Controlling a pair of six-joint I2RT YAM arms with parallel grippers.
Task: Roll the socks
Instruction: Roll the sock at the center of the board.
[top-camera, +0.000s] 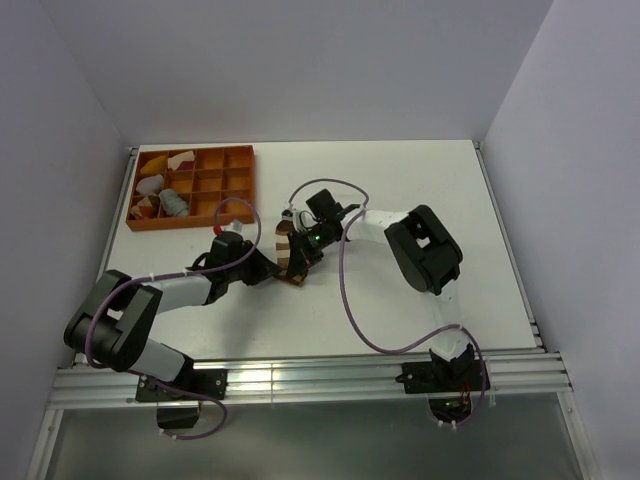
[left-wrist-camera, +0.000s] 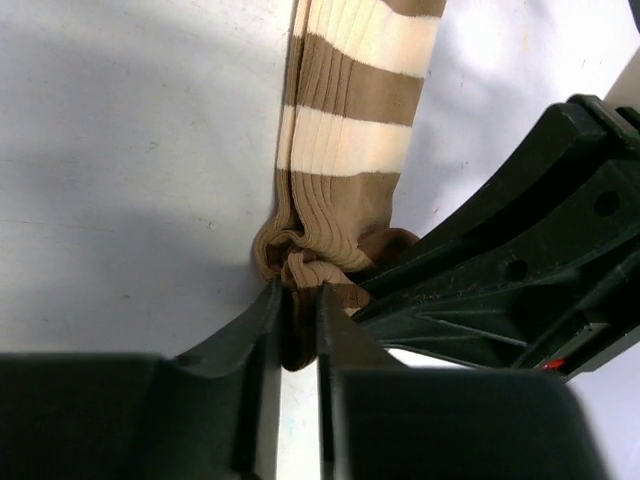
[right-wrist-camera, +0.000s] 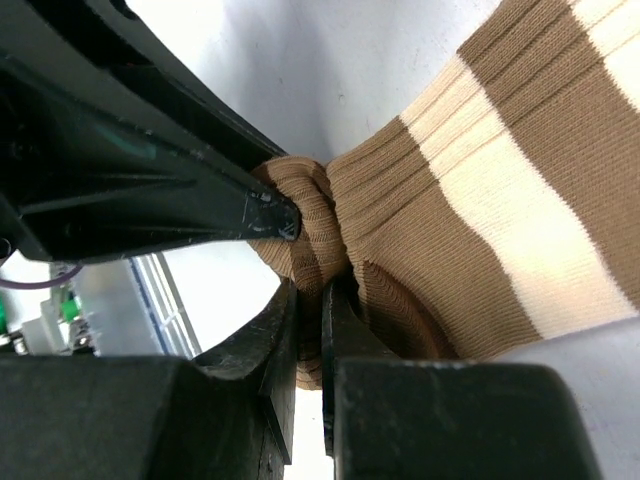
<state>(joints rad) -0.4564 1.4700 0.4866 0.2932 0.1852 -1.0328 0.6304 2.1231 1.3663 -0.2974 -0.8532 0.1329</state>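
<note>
The left gripper (left-wrist-camera: 300, 318) has its jaws pressed almost together, pinching the bunched end of the brown striped sock (left-wrist-camera: 350, 110). The right gripper (right-wrist-camera: 310, 345) is closed the same way on that same bunched end, from the opposite side. The two sets of fingers sit so close that they nearly touch.

On the white table (top-camera: 420, 180), the orange tray (top-camera: 200, 150) stands at the far left corner. It holds yellow and white cloth pieces (top-camera: 158, 163) and, in a near compartment, what looks like the grey sock (top-camera: 173, 204), already rolled and well apart from the arms. The brown striped sock lies near the table's middle between the two arms. Most of its length is flat and straight, running away from the grippers.

Judging by this, the roll has only just begun. One end of the brown sock is gathered into a small tight knot of fabric, while the striped body remains unrolled. The grey sock is already rolled in the tray, so only the brown sock seems to be left.

No brand, label or readable writing shows on the socks, the tray or the arms
</note>
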